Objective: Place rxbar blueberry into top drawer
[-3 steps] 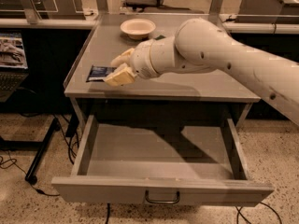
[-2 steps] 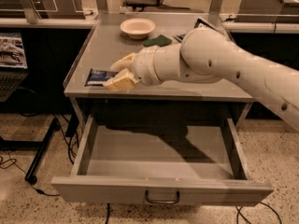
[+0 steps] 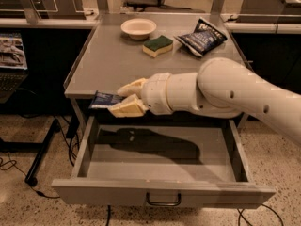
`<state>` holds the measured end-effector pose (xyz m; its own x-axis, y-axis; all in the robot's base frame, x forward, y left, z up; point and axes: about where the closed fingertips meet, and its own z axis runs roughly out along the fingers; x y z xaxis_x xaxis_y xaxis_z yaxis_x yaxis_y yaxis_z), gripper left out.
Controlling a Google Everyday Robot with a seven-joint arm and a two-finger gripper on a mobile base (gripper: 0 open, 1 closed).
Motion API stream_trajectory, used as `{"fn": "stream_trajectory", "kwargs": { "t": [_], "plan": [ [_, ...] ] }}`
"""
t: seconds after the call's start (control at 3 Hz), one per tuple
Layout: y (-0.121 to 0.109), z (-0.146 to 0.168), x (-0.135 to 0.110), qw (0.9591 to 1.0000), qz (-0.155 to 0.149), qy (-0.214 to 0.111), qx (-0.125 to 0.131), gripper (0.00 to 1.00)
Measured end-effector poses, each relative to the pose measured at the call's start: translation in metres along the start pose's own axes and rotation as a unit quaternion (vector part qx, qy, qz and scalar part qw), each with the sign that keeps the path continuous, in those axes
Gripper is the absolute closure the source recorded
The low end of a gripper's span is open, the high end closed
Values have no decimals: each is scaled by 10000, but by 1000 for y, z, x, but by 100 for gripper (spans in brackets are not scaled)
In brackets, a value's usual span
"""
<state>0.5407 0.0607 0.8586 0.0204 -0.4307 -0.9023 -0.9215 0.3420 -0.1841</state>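
Note:
The rxbar blueberry (image 3: 104, 99) is a small flat navy bar with a white patch. My gripper (image 3: 123, 99) is shut on its right end and holds it level just past the front left edge of the grey table (image 3: 108, 60), above the left side of the open top drawer (image 3: 160, 161). The drawer is pulled out, and its inside is bare apart from my arm's shadow. Its front panel carries a small curved handle (image 3: 163, 200).
On the table's far part sit a cream bowl (image 3: 138, 28), a green and yellow sponge (image 3: 157, 45) and a crinkled dark blue chip bag (image 3: 201, 36). Other desks and a chair stand behind. Cables lie on the speckled floor at left.
My arm has drawn back toward the table's front edge and dropped lower, carrying the bar off the tabletop to above the drawer's left side. The sponge and chip bag are now uncovered.

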Motion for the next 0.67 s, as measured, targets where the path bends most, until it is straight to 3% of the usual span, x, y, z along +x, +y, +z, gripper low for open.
{"fn": "stream_trajectory", "kwargs": {
  "t": [0.67],
  "plan": [
    [24,-32,38,9988,370,158,273,100]
  ]
}}
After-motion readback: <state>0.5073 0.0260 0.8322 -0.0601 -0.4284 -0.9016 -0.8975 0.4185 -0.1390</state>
